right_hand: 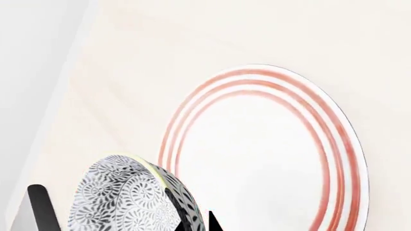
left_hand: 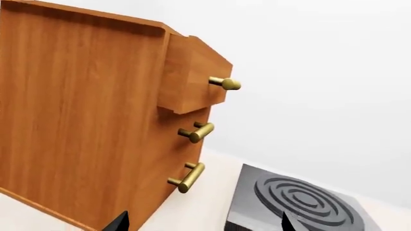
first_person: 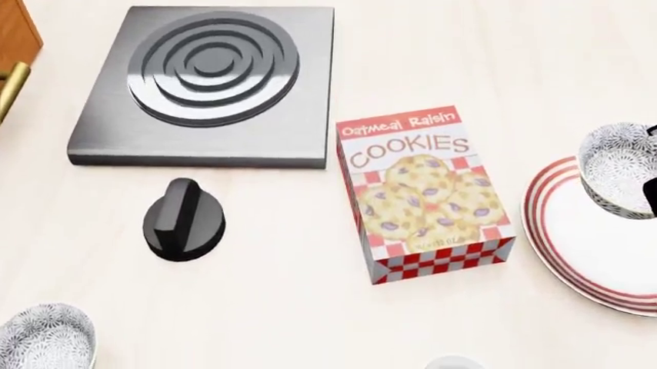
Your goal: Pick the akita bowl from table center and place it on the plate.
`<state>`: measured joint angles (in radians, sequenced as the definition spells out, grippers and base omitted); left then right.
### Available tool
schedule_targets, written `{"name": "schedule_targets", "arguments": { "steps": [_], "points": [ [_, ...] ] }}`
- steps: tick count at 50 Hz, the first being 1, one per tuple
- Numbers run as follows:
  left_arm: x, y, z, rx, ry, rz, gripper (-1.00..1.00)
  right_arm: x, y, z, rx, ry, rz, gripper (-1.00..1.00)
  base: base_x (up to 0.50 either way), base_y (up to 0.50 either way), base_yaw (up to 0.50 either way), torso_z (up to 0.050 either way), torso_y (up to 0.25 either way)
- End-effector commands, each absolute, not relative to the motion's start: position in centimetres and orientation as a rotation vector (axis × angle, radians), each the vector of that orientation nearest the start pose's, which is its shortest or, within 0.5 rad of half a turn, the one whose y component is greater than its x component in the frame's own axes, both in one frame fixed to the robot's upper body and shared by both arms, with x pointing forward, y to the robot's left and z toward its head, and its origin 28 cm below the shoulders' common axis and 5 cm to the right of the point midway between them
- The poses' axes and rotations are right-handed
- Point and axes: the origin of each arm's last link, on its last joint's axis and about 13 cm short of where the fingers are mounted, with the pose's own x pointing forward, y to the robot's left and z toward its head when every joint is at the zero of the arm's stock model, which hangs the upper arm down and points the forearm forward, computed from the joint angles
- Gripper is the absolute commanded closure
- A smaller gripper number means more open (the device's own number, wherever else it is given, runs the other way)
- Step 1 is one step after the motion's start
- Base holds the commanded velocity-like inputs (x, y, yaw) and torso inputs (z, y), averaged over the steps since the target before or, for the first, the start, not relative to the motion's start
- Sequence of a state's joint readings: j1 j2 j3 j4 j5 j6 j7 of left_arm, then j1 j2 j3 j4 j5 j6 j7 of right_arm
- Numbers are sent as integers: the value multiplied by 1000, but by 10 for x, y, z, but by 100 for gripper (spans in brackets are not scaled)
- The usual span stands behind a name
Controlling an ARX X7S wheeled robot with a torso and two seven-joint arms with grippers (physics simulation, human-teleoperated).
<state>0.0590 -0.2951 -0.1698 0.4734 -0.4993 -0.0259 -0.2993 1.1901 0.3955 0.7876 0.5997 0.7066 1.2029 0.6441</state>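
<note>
The akita bowl (first_person: pixel 619 168) is held clamped by the right gripper (right_hand: pixel 122 216) just above the plate's (first_person: pixel 595 254) rim, tilted. A 2nd speckled bowl (first_person: pixel 43 338) is seen below the stove knob. The left gripper is open, only tips seen.

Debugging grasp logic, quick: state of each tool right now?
Left tool: only the fingertips show, set wide apart with nothing between them; open.
Right tool: shut on the akita bowl, held above the plate.
</note>
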Motion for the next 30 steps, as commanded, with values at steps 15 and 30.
{"name": "schedule_targets", "arguments": {
  "steps": [15,30],
  "points": [
    [194,278,116,-213,-391,300,-100,339,-270,250,1054,384,-426,100,0,0,0,13,-177],
    [193,276,116,-236,-384,277,-100,344,-275,251,1096,351,-434,100,0,0,0,5,-83]
  ]
}}
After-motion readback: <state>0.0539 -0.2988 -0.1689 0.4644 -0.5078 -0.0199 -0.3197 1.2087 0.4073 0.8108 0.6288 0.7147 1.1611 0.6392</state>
